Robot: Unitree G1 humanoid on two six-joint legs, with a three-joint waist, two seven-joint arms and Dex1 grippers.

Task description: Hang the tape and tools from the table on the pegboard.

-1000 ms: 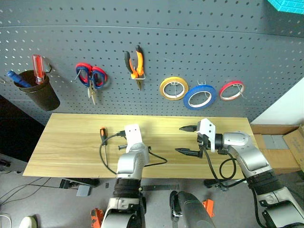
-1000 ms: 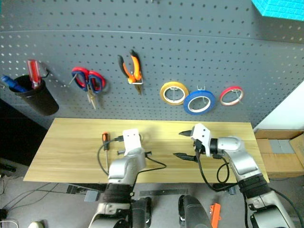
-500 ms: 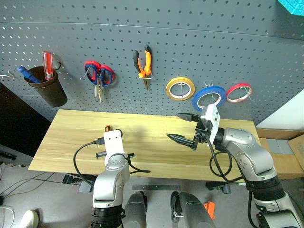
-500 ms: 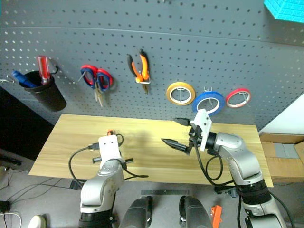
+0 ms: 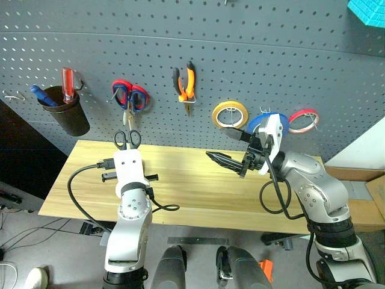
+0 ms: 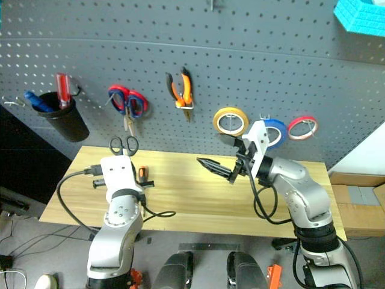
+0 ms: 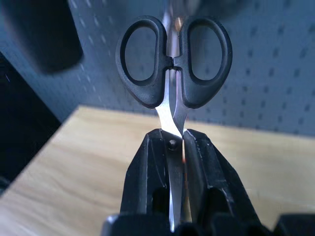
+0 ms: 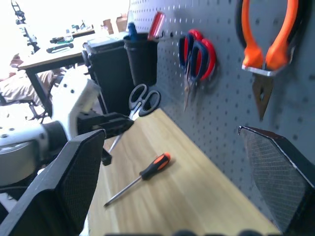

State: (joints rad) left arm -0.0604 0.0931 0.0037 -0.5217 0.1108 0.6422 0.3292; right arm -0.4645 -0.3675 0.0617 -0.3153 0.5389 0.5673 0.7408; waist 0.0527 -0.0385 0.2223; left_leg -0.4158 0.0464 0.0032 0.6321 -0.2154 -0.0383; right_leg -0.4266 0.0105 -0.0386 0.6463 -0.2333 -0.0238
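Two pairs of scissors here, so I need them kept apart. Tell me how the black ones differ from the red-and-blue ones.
The black scissors have all-black handles; the red-and-blue scissors have red loops lined blue. The black pair is clamped by its blades in the left end effector, handles up; the red-and-blue pair hangs on the pegboard, blades down. The black pair looks smaller. Both are closed.

Head stereo pair: high, facing forward-down; pegboard (image 5: 240, 54) at 12 o'clock, table (image 5: 180, 186) below, both shared. Left wrist camera: close, facing pegboard. Right wrist camera: low, looking along the pegboard's face.
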